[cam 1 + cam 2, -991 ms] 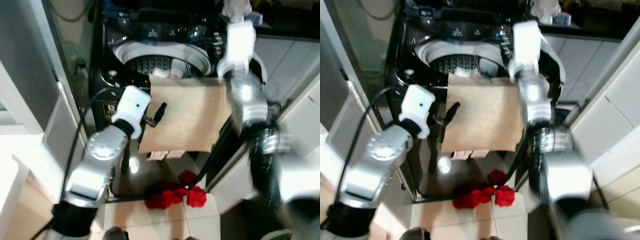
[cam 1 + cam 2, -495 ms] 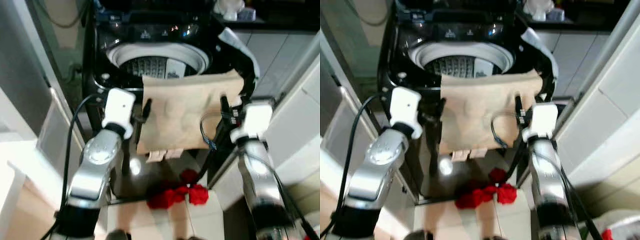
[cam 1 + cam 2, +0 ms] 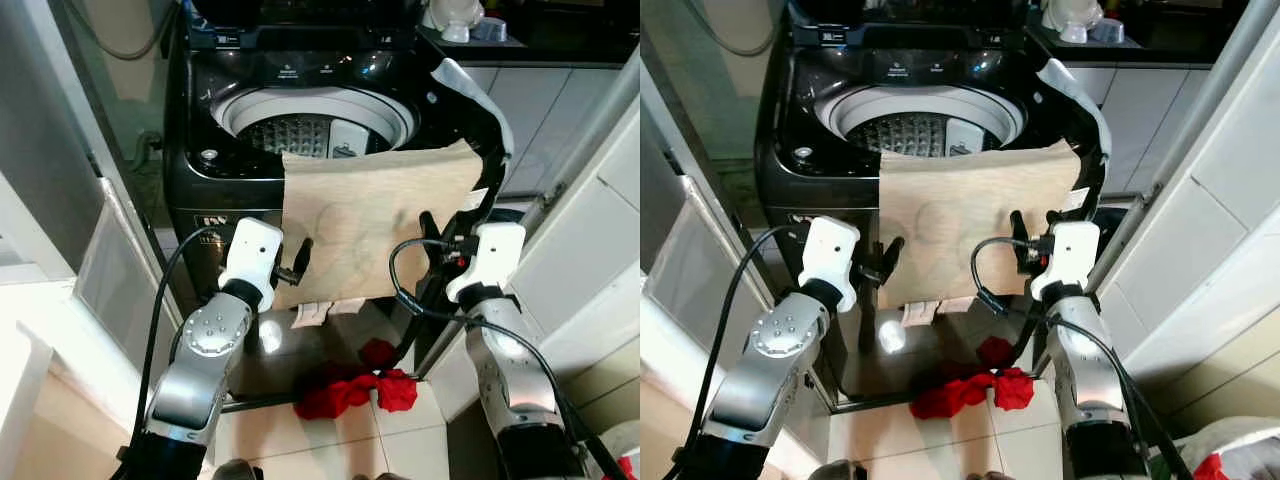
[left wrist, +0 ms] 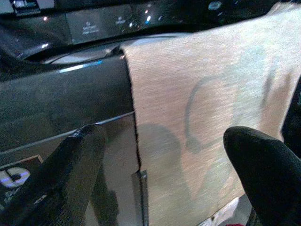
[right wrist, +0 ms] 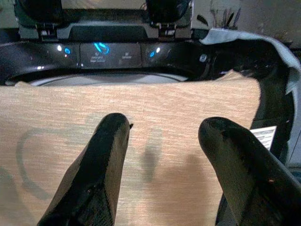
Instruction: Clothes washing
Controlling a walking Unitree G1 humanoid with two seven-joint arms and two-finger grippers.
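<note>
I'm seeing a tiled floor (image 3: 395, 440) and a narrow laundry nook: white cabinet panels (image 3: 590, 250) at 3 o'clock, a glass door (image 3: 110, 270) at 9. One black top-load washing machine (image 3: 300, 110) is sitting at 12, lid up, drum (image 3: 315, 125) exposed. One tan cloth (image 3: 375, 220) is draping over its front rim, hanging down the front panel. One red garment (image 3: 355, 385) is lying on the floor at 6. Wrist views are adding the lit control panel (image 5: 101, 49). Left end effector (image 3: 298, 262) is hovering at the cloth's 9 o'clock edge, fingers (image 4: 263, 165) apart. Right end effector (image 3: 1018, 235) is facing the cloth, fingers (image 5: 101, 165) apart, gripping nothing.
</note>
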